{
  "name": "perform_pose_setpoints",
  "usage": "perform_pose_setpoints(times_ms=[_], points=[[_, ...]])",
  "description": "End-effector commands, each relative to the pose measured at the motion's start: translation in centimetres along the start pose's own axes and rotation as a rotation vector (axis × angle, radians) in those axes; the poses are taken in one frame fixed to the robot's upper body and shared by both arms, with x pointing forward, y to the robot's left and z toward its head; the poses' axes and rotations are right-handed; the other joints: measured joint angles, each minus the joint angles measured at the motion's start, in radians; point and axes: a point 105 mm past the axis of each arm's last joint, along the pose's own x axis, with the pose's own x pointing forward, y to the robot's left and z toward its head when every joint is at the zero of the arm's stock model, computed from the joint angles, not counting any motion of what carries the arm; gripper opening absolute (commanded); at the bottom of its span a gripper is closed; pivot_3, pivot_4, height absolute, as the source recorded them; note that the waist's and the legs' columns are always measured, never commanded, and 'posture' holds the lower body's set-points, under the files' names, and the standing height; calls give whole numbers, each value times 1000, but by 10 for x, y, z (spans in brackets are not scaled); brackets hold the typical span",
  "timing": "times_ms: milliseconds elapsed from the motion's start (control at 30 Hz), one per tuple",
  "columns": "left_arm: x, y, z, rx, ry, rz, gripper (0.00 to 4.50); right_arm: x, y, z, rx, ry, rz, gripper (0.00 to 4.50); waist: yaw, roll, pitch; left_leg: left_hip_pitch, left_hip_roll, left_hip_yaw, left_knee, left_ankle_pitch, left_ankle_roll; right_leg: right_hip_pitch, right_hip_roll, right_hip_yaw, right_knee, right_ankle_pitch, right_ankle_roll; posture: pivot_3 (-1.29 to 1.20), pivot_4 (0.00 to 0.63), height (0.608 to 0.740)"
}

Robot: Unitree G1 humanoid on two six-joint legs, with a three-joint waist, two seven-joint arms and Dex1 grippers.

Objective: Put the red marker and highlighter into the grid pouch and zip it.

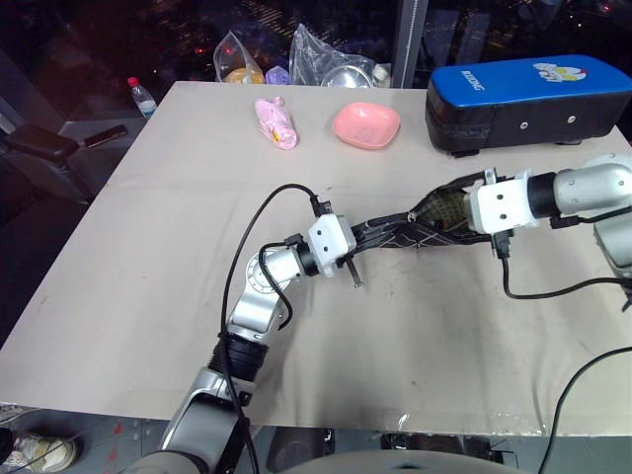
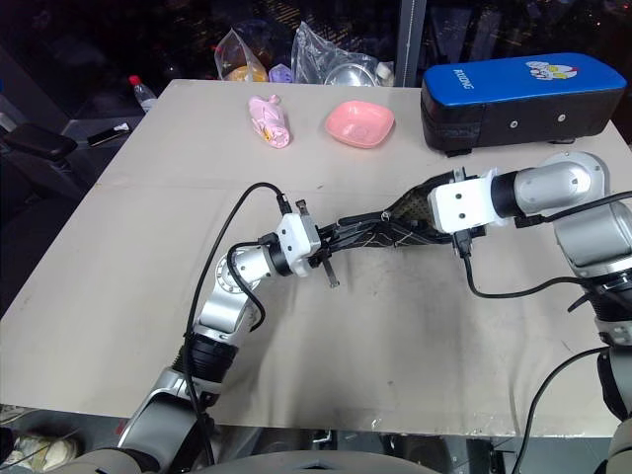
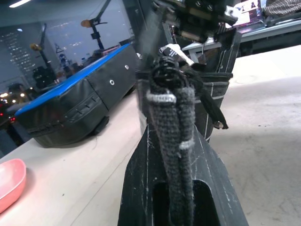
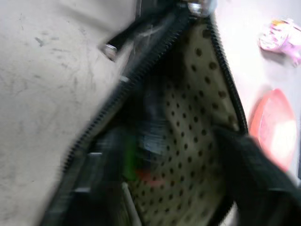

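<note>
The grid pouch [image 1: 415, 229] is near the middle of the table [image 1: 148, 296], stretched between the two grippers. The left gripper [image 1: 357, 247] pinches its 9 o'clock end tightly; the right gripper [image 1: 456, 209] is at the open mouth, at 3 o'clock, its fingers spread wide and holding nothing I can see.

I think the dropping step is just finished — so the right hand should now find the zipper pull [image 4: 109, 50] while the left keeps the fabric tight.

The right wrist view looks inside the dotted lining [image 4: 197, 141]: blurred green and red shapes there, probably the highlighter [image 4: 130, 162] and red marker [image 4: 149, 178]. The head views show instead the pink bowl [image 1: 365, 124] and blue case [image 1: 528, 99] at 12 o'clock.
</note>
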Motion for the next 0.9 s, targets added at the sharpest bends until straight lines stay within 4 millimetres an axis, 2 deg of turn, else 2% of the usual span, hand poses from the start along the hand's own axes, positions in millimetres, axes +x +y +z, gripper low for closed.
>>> perform_pose_setpoints(times_ms=[33, 167, 267, 367, 467, 533, 633, 733, 900], points=[[1, 3, 8, 23, -35, 20, 0, -38, -23, 8, 199, -67, -162, 4360, 2, 0, 0, 0, 0, 0, 0, 0, 0, 0, 0, 0, 0, 0, 0, 0, 150, 740], [1, 3, 8, 23, -34, 16, 0, -66, -17, 42, 601, -281, -128, 4360, 0, 0, 0, -1, 0, -2, 0, 0, 0, 0, -5, -1, 0, 0, 0, 0, 150, 740], [1, 3, 8, 23, -33, 13, 0, -75, 7, 65, 799, -347, 33, 4360, 0, 0, 0, -1, 0, -3, 0, 0, 0, 1, -5, -2, 0, 0, -1, 0, 150, 740], [3, 2, 9, 16, -38, 9, 0, -45, 52, 67, 1025, -313, 185, 4360, -1, -6, -4, 0, 0, -5, -1, 0, 1, 2, -6, -3, -1, 0, -1, 0, 150, 740], [5, 2, 10, 16, -43, 7, 0, -25, 71, 65, 1125, -274, 189, 4360, -2, -5, -3, -1, 0, -6, -1, -1, 2, 2, -7, -3, 0, 0, -1, 0, 150, 740], [6, 2, 10, 18, -45, 5, 0, -13, 71, 61, 1189, -279, 145, 4360, -2, -4, -3, -1, -1, -5, 0, -1, 2, 1, -8, -3, 1, 0, -1, 0, 150, 740], [6, -1, 12, 26, -49, -9, 0, 3, 60, 52, 1260, -278, 37, 4360, -2, -4, -3, -1, -1, -6, 0, -1, 1, 1, -7, -3, 1, 0, -1, 0, 150, 740], [6, -5, 12, 47, -40, -40, 0, 10, 47, 51, 1303, -316, -26, 4360, -2, -4, -3, -2, -1, -5, 0, -1, 1, 1, -6, -4, 1, 0, -1, 0, 150, 740], [5, -9, 8, 81, -19, -75, 0, 15, 36, 56, 1362, -389, -38, 4360, 0, -4, -3, -2, -1, -6, 0, -1, 1, 1, -4, -4, 0, 0, -1, 0, 150, 740]])
